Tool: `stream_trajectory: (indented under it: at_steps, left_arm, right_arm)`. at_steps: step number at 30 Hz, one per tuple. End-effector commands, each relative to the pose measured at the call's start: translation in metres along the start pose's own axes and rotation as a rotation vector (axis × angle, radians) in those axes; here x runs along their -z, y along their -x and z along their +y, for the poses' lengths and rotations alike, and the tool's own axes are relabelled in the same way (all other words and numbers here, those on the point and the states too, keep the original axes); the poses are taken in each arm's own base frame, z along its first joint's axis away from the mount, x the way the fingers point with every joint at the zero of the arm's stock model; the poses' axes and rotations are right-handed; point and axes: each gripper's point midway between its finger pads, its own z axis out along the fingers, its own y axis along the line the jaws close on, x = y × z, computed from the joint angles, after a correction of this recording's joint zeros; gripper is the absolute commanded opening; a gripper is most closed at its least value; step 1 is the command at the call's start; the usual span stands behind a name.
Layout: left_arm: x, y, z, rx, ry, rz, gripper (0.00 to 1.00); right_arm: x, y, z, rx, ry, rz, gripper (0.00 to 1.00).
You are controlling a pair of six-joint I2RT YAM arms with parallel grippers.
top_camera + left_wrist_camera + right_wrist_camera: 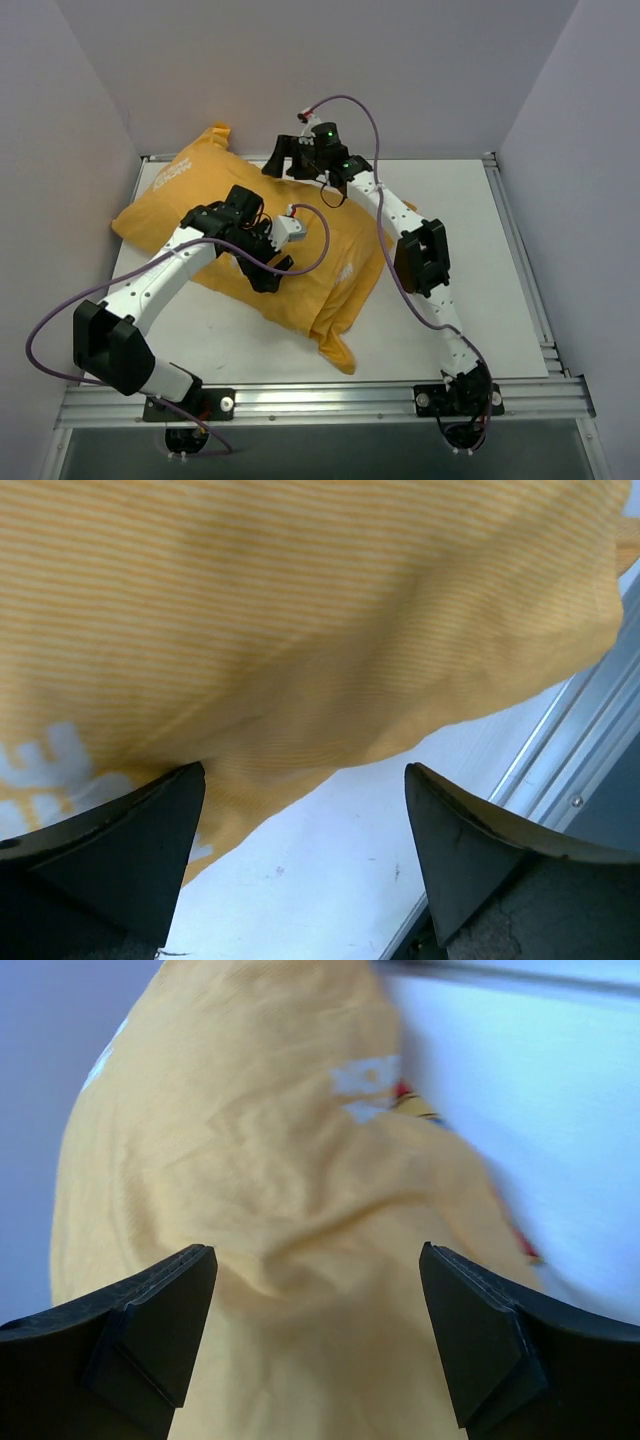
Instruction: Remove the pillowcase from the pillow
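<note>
While the pillowcase (335,265) lay plump and slanted across the left half of the table (460,210), the left gripper (268,272) hung over its near middle and the right gripper (285,168) over its far edge. The wrist views showed both pincers spread wide, holding nothing. The left fingers (120,850) framed orange cloth and bare table, the right fingers (140,1330) crumpled cloth alone.
</note>
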Motion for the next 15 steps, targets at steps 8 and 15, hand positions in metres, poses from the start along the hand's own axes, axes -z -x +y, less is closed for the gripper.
stream_trajectory:
  at_steps: [8, 15]
  left_arm:
    - [0.066, 0.095, -0.004, -0.089, 0.077, -0.201, 0.95]
    - [0.024, 0.135, -0.012, -0.161, 0.172, -0.12, 0.96]
  right_arm:
    - [0.244, 0.144, -0.069, 0.105, -0.544, -0.303, 0.97]
    - [0.314, 0.02, -0.093, -0.009, -0.646, -0.193, 1.0]
